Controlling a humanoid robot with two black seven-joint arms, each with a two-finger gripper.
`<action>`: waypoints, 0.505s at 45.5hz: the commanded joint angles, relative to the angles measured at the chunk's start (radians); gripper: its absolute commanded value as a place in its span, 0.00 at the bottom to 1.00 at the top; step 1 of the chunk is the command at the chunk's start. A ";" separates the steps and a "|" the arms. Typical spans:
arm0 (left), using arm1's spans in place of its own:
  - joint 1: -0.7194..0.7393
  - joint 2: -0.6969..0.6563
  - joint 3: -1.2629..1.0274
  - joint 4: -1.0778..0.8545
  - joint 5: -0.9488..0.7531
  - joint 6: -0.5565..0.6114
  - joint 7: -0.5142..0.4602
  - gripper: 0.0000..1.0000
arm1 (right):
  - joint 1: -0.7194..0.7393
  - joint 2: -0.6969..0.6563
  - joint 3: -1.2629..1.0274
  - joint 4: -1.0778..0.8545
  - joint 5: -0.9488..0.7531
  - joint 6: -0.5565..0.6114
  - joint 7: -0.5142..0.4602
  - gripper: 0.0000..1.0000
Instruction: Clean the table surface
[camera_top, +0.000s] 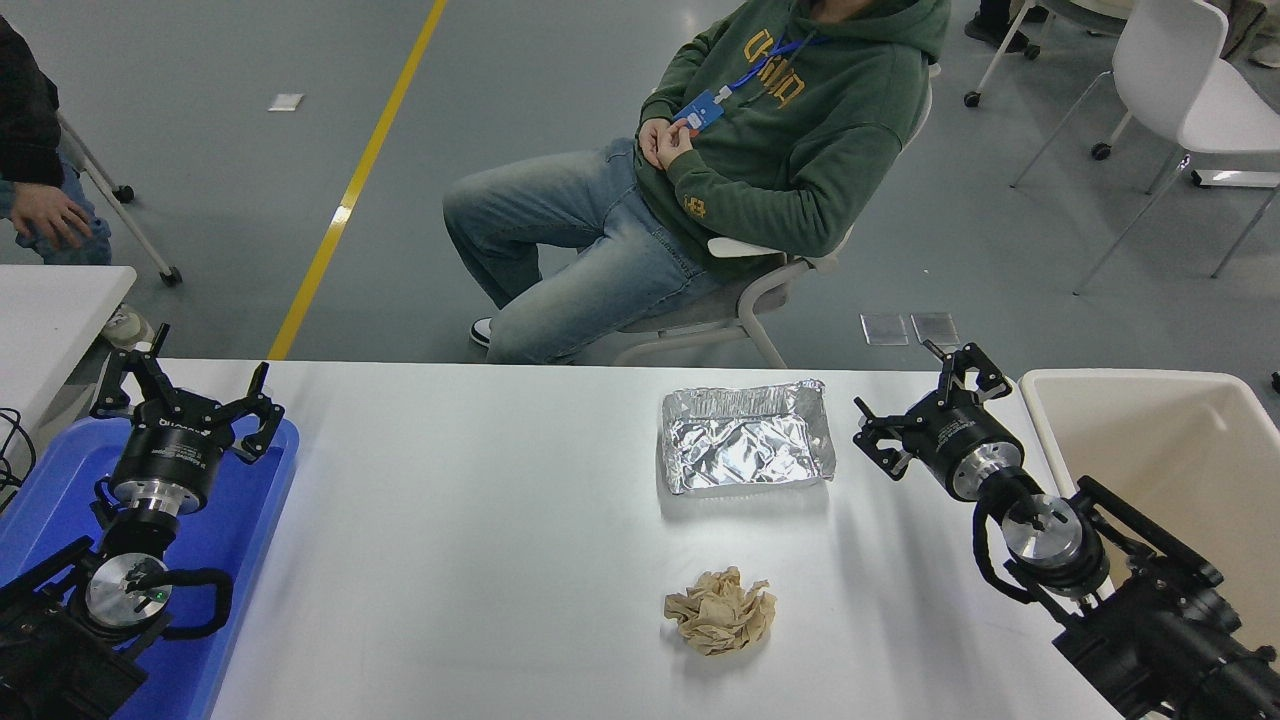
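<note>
**Right end effector hanging open beside the foil tray**

Your right end effector (925, 410) is hanging with its fingers spread wide and nothing between them, near the far right part of the table (480, 560), just right of the foil tray (745, 449) and apart from it. Its arm is coming in from the lower right corner, passing alongside the beige bin (1150, 450) standing at the table's right end. The foil tray is lying crumpled near the far edge, and a wad of brown paper (720, 611) is sitting nearer you, well apart from both end effectors. Your left end effector (185, 385) is resting over the blue tray (250, 560) at the left, fingers open and holding nothing. A person in a green hoodie (790, 130) is sitting on a chair beyond the far edge.
</note>
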 joint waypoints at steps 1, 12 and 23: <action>-0.001 0.000 0.000 0.000 0.000 0.000 0.000 1.00 | -0.006 0.003 0.002 -0.005 0.004 0.007 0.001 1.00; 0.000 0.000 0.000 0.000 0.000 0.000 0.000 1.00 | -0.003 0.019 0.002 -0.006 0.008 0.006 0.001 1.00; 0.000 0.000 0.000 0.000 0.000 0.000 0.000 1.00 | 0.000 0.019 0.008 -0.005 0.008 0.007 0.001 1.00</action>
